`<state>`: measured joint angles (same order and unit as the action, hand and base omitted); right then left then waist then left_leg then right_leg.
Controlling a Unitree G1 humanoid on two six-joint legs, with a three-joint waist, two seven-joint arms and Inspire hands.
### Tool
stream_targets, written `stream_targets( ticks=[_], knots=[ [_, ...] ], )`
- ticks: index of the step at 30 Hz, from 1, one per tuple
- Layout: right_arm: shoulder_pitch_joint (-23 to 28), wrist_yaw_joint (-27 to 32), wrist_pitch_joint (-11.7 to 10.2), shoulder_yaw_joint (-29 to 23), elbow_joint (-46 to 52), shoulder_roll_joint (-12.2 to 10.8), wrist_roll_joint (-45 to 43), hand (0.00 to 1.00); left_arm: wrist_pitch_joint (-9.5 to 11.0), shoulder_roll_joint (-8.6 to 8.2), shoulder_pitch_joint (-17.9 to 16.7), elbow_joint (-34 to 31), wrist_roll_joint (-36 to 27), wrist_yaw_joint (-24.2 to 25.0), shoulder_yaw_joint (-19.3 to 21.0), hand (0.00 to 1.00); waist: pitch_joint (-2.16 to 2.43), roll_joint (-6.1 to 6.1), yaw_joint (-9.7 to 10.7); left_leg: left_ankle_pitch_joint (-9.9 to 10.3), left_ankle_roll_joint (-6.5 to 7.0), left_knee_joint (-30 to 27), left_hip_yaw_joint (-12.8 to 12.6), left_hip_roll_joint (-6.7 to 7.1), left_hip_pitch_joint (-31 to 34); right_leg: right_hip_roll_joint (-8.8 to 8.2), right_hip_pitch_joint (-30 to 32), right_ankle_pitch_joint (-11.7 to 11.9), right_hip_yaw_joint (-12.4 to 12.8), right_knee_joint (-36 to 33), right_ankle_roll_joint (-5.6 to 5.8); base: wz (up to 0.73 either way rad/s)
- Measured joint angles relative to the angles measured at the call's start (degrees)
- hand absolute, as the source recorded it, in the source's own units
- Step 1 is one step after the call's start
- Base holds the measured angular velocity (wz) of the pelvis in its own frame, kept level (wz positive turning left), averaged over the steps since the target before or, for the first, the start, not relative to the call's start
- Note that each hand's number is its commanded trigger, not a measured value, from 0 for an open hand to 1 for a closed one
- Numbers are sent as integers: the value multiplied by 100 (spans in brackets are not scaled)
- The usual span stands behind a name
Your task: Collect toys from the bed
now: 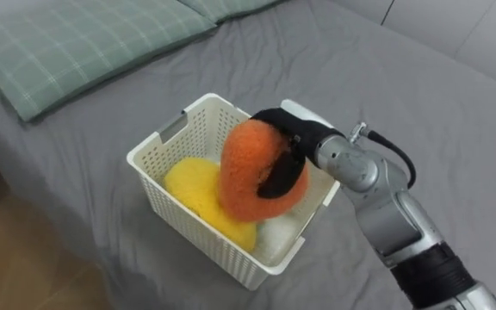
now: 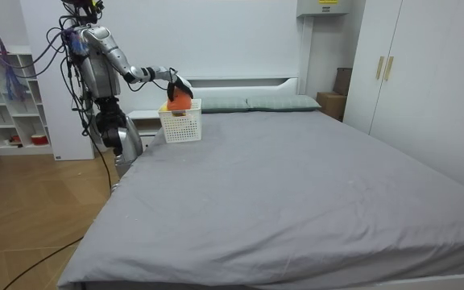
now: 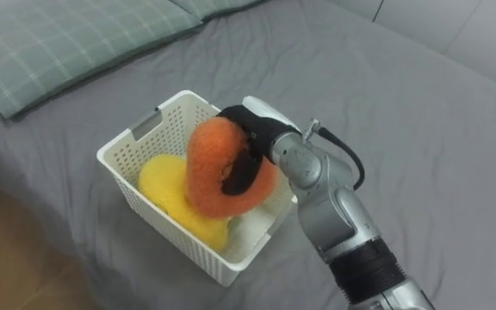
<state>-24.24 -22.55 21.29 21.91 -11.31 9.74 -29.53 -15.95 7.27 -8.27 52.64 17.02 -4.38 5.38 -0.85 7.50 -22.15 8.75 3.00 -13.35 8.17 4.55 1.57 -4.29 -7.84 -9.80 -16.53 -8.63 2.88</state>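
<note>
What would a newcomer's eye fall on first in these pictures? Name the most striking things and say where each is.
First comes the bright orange plush toy, gripped by the robot's right hand over the white basket. The basket stands on the grey bed near its edge, with a yellow toy inside. Beyond it lies a green checked pillow.

I find the basket [image 1: 188, 232] mostly blocked at its mouth by my right hand [image 1: 291, 138] gripping an orange toy [image 1: 248, 168]. A yellow toy [image 1: 196, 189] covers much of the bottom. Beyond it the bed [image 1: 420, 95] lies open toward its foot, and pillows [image 1: 84, 39] line the head.
</note>
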Motion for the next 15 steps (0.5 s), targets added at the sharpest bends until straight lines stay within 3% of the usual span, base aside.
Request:
stream_targets(
  ticks=[6,15],
  knots=[
    [0,74,0,8,-151,19,-16,0,0,20,0,-93,0,-10,0,0,-12,96,-17,-19,1,29,-5,1,37,-5,54,3,-26,-1,-5,0],
    [2,150,0,9,-151,21,4,0,2,28,103,-105,-3,-10,0,0,-15,106,-12,-21,4,39,-13,1,75,-15,94,6,-57,-1,-8,0]
  ],
)
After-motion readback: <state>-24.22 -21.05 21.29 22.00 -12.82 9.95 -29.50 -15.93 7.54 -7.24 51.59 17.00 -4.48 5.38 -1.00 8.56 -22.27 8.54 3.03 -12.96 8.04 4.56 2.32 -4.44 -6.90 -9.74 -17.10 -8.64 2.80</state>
